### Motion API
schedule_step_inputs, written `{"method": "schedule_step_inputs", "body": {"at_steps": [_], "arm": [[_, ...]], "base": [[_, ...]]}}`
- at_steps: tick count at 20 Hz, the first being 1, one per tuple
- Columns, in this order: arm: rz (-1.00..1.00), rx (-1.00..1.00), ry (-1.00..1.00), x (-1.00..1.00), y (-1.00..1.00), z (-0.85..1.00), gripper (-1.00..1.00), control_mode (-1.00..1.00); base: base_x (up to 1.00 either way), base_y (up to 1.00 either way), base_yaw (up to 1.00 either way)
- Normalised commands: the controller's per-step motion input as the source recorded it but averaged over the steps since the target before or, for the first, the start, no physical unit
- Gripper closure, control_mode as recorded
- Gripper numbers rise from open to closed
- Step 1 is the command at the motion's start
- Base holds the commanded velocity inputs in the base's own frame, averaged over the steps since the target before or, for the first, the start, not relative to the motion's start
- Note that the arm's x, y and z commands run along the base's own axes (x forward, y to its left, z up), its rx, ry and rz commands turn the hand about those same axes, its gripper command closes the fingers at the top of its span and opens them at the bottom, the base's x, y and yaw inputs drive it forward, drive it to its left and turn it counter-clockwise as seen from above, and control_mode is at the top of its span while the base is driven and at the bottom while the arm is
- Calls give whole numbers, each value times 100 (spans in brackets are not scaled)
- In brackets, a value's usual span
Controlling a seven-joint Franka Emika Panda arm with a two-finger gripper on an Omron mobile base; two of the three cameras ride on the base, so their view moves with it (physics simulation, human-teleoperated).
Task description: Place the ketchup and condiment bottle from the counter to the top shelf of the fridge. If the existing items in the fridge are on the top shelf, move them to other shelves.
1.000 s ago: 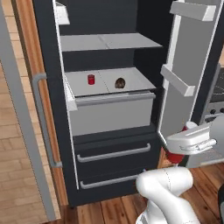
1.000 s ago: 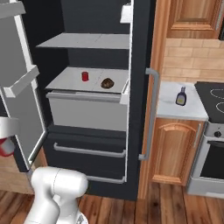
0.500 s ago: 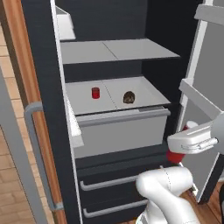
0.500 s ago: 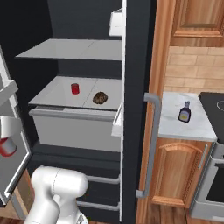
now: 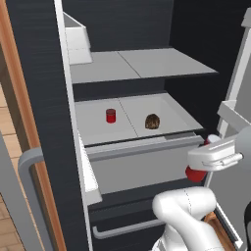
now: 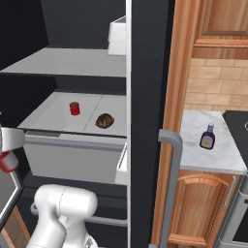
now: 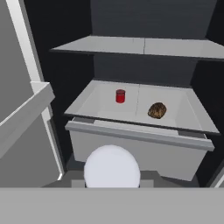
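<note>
Your gripper [image 5: 198, 169] is closed on the red, white-capped ketchup [image 5: 196, 173], before the open fridge [image 5: 34, 73]. Top shelf [image 5: 147, 63]: bare. On the shelf below, the can [image 5: 111, 115] and brown lump [image 5: 153, 122] sit near its middle. The condiment bottle [image 6: 208, 136] stands mid-counter [image 6: 193, 155].

All three views closely face the open fridge [image 5: 122, 29] shelves.

hidden: gripper fingertips behind ketchup [image 5: 196, 173] | brown lump [image 7: 157, 110]: possibly food, too small
</note>
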Motion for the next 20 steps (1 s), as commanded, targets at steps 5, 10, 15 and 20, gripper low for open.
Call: {"method": "schedule_step_inputs", "body": {"at_steps": [5,10,15,20], "arm": [[-2,0,-1,13,8,11,100,-100],[-8,0,-5,94,31,63,100,-100],[-8,0,0,100,29,46,100,-100],[-8,0,0,100,9,29,100,-100]], "base": [[46,27,-5],[0,0,0],[0,0,0],[0,0,0]]}}
